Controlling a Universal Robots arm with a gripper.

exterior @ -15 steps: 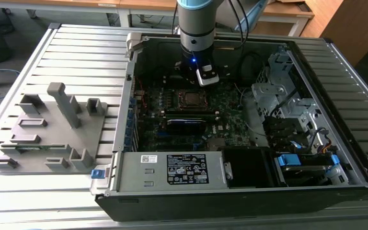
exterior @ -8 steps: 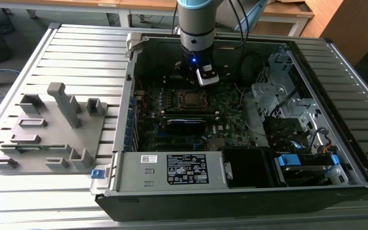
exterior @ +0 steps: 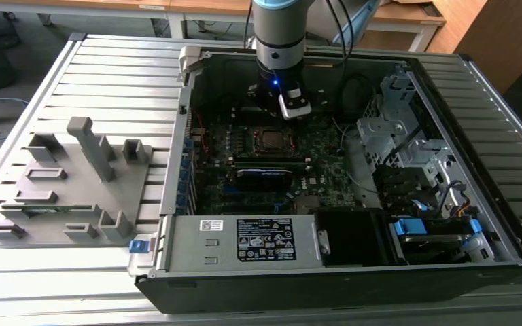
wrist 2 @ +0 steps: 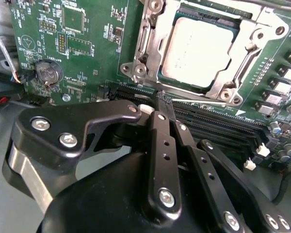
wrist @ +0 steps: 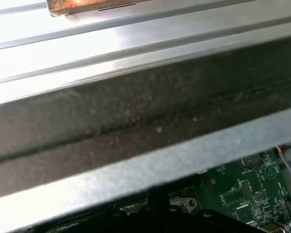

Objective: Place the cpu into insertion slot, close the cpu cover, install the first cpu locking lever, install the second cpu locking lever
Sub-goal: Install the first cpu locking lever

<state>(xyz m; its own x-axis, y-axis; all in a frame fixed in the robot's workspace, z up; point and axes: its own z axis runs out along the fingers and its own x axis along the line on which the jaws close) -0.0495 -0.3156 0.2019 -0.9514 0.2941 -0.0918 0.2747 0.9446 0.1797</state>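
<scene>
– Exterior view, starting from its left: what is seen?
– A grey fixture tray (exterior: 147,197) with upright blocks is laid on the slatted table (exterior: 62,285). Toward the exterior view's right the open computer case (exterior: 334,292) is placed. The arm (exterior: 279,34) is seen reaching down into it near the far wall.
– Where is the insertion slot found?
– The insertion slot (exterior: 268,139) is set in the green board, just on the near side of the arm.
– And the cpu?
– In the second wrist view a coin battery (wrist 2: 47,73) is met first on the board. Then the cpu (wrist 2: 196,51) is found lying flat in the slot. The cpu cover (wrist 2: 153,53) is laid down around it, so that the pale top is seen through the window.
– How is the gripper held?
– The gripper (wrist 2: 165,104) is pressed closed, finger against finger, and nothing is gripped. It is hung above the black memory slots (wrist 2: 223,128), near the socket but apart from it.
</scene>
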